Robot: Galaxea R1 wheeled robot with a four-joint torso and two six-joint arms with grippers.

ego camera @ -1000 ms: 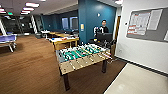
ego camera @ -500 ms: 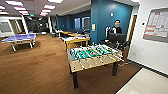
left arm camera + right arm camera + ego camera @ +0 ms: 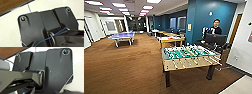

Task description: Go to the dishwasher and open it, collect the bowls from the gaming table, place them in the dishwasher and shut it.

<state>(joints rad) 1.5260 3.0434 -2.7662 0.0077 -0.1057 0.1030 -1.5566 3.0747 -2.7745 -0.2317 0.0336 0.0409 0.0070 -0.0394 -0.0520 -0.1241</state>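
We place the gaming table (image 3: pixel 170 39) behind the foosball table (image 3: pixel 190 58), beside the teal wall (image 3: pixel 204 18); its yellow rim and pale top show, but the nearer table hides the foot of its near legs, and any bowls on it are too blurred for us to make out. The foosball table (green pitch, rods with handles) stands closest on the brown carpet (image 3: pixel 126 67). A person (image 3: pixel 215 28) stands behind dark monitors (image 3: pixel 216 39), hidden from the chest down. A blue ping-pong table (image 3: pixel 122 36) sits well apart at the left. Whether either end effector is released or clenched, we cannot tell.
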